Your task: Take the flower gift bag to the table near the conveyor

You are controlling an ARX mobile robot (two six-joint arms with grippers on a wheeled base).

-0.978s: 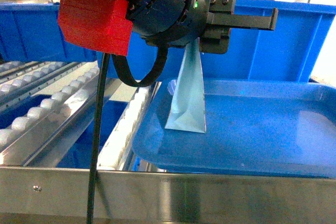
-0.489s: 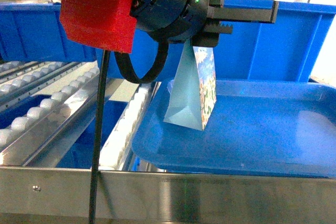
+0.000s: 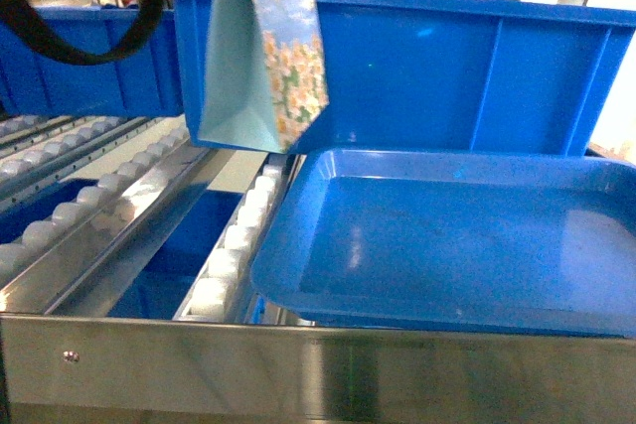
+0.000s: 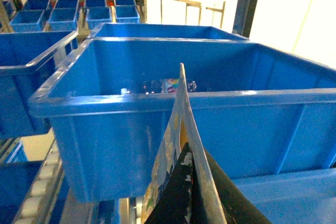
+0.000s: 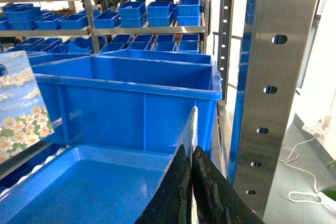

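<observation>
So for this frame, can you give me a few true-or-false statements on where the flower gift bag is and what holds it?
1. The flower gift bag hangs in the air, off the blue tray. True.
2. The bag lies flat on the conveyor rollers. False: it hangs upright above them, touching nothing below.
3. The left fingers are shut on the bag's edge. True, as the left wrist view shows.
4. The big bin behind the tray is red. False: it is blue.
</observation>
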